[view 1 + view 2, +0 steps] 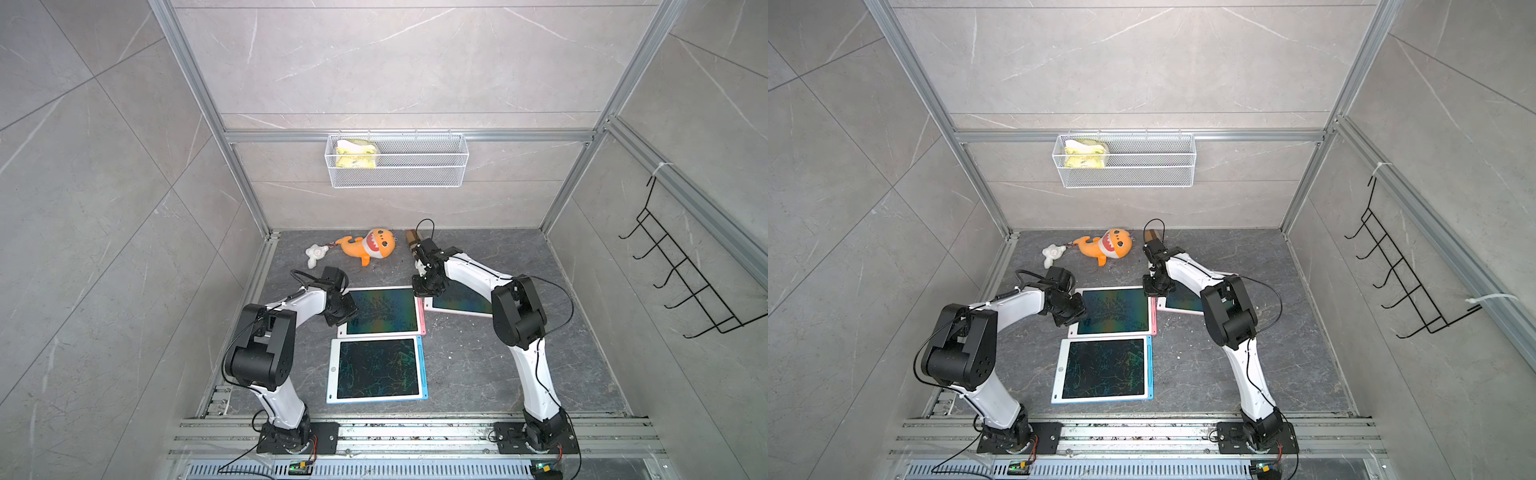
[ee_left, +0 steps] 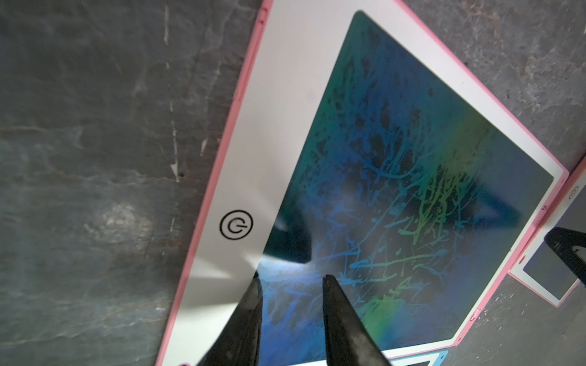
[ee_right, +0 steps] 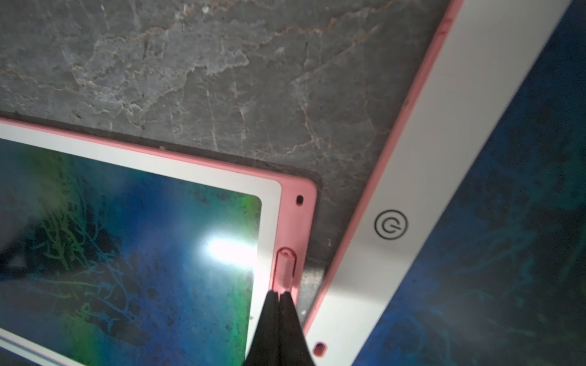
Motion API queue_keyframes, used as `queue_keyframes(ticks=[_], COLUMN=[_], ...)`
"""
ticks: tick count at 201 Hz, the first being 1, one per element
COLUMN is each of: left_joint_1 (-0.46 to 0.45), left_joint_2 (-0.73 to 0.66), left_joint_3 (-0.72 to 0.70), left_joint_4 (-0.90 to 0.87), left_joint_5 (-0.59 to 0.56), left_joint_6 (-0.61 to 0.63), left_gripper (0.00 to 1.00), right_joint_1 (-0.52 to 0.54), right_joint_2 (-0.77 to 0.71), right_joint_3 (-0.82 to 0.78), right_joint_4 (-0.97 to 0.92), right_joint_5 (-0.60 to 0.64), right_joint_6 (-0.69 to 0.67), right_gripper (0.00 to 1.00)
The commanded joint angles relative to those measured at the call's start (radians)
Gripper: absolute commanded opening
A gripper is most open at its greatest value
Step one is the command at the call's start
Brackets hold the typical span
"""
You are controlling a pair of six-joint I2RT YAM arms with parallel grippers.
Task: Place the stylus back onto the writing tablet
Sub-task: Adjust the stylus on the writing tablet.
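Observation:
A pink-edged writing tablet (image 1: 382, 311) (image 1: 1115, 311) lies mid-floor, its screen full of scribbles. The pink stylus (image 3: 285, 269) lies in the slot along this tablet's (image 3: 126, 253) side edge. My right gripper (image 3: 278, 293) (image 1: 424, 289) is shut with no gap, and its tips rest against the stylus's end. Over the tablet's (image 2: 285, 126) other side my left gripper (image 2: 293, 279) (image 1: 345, 309) hovers open, with nothing between its fingers.
A second pink tablet (image 1: 457, 303) (image 3: 428, 190) lies close beside the first, partly under my right arm. A blue tablet (image 1: 376, 370) lies nearer the front. An orange shark plush (image 1: 370, 245) and a white toy (image 1: 316, 253) sit at the back. A wire basket (image 1: 397, 160) hangs on the back wall.

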Motion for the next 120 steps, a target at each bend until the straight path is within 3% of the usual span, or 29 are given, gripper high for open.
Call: queue_keyframes(ticks=[1, 35, 94, 120], left_joint_1=[-0.004, -0.005, -0.004, -0.005], left_joint_2=[0.042, 0.042, 0.045, 0.043], left_joint_3=[-0.010, -0.013, -0.019, -0.024], left_joint_4=[-0.034, -0.032, -0.021, -0.017], left_joint_5=[0.003, 0.004, 0.010, 0.010], left_joint_6=[0.009, 0.008, 0.005, 0.006], left_gripper=[0.35, 0.35, 0.34, 0.34], right_joint_1=[0.003, 0.019, 0.091, 0.115], right_joint_2=[0.039, 0.063, 0.173, 0.206], right_joint_3=[0.033, 0.054, 0.162, 0.178], right_joint_4=[-0.039, -0.067, -0.215, -0.245], right_joint_5=[0.025, 0.077, 0.327, 0.365], right_joint_6=[-0.016, -0.027, -0.068, -0.072], right_gripper=[0.00, 0.00, 0.00, 0.00])
